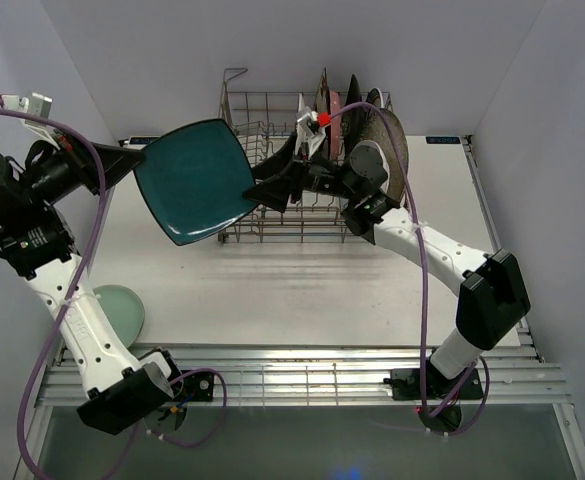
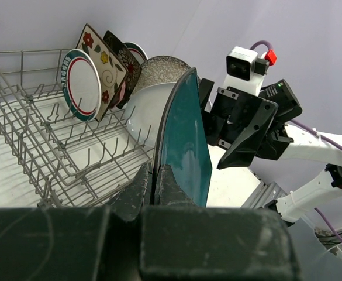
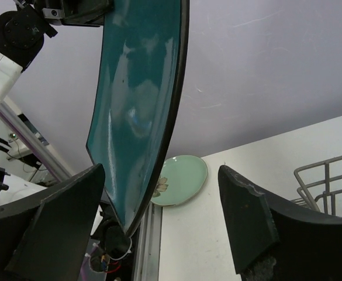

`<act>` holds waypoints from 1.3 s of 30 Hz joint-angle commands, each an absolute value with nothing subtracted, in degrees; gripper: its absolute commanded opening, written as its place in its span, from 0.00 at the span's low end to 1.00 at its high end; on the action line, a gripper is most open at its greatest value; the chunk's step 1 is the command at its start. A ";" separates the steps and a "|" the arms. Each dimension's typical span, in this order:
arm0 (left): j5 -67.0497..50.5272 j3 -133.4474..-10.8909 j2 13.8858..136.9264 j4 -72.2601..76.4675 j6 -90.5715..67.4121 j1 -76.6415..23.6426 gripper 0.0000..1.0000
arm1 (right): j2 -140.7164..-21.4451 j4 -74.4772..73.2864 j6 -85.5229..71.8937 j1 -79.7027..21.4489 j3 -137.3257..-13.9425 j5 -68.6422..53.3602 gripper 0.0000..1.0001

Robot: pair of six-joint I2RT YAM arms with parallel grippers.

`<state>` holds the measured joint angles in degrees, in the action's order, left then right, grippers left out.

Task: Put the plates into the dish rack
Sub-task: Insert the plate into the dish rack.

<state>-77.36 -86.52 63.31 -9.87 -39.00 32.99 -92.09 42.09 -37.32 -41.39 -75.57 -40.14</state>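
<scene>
Edge of the glossy teal square plate (image 1: 192,180), pinched by our left gripper (image 2: 155,178), sits between our right gripper's (image 3: 161,193) open fingers.

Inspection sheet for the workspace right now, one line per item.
surface: white table, bare in the middle.
job's things: teal plate held in the air by the dish rack's left end; several plates upright at the rack's right end; pale green plate flat on the table.
clutter: nothing seen.
tools: left tool shut on the teal plate's edge; right tool open, fingers either side of its opposite edge.
cables: purple cables run along both arms.
surroundings: plain walls on three sides.
</scene>
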 commanded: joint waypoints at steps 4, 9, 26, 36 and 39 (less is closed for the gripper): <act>-74.97 -86.22 62.75 -7.82 -40.34 31.73 0.00 | -94.31 42.63 -37.53 -43.15 -80.77 -40.69 0.76; -74.53 -85.26 63.02 -7.74 -39.64 31.20 0.00 | -94.04 41.75 -36.57 -43.33 -80.60 -39.03 0.61; -72.60 -82.71 64.16 -7.73 -37.18 28.13 0.14 | -94.22 38.94 -36.83 -43.33 -80.68 -34.98 0.08; -71.19 -81.56 64.25 -6.07 -36.13 28.13 0.84 | -93.08 36.57 -37.53 -42.36 -80.51 -30.42 0.08; -69.79 -81.91 63.90 -6.85 -34.72 28.21 0.94 | -92.29 34.90 -36.92 -41.84 -80.68 -29.01 0.08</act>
